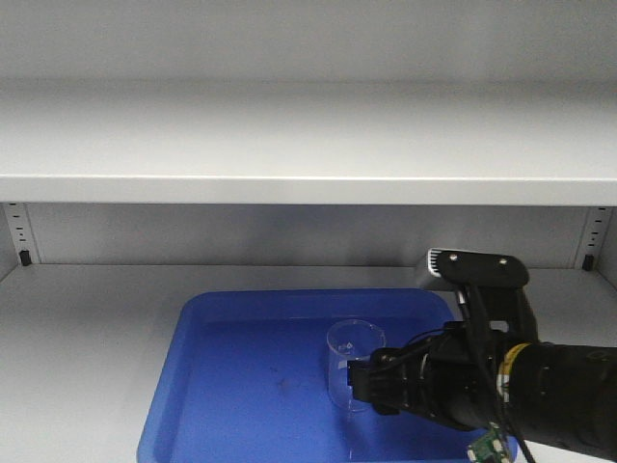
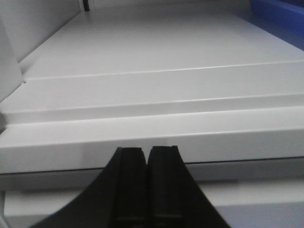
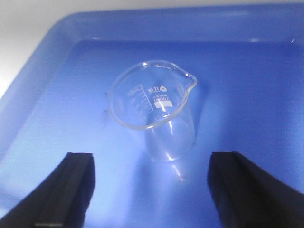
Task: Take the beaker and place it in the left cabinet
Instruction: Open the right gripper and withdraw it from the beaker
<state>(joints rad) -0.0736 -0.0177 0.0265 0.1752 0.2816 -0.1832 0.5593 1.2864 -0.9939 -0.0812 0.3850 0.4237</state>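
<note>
The left cabinet (image 1: 289, 188) surrounds me, its grey shelf spreading ahead of both my arms. On that shelf, beneath my right gripper (image 3: 149, 183), sits a blue tray (image 1: 222, 386). The beaker (image 3: 154, 114) stands upright in the tray just ahead of my right fingers (image 3: 71, 190), which are spread wide and touch nothing. My left gripper (image 2: 146, 156) is pressed together, empty, low in front of the shelf edge. Closing off-centre could tip the light glass, or my pads could slip on its smooth wall.
</note>
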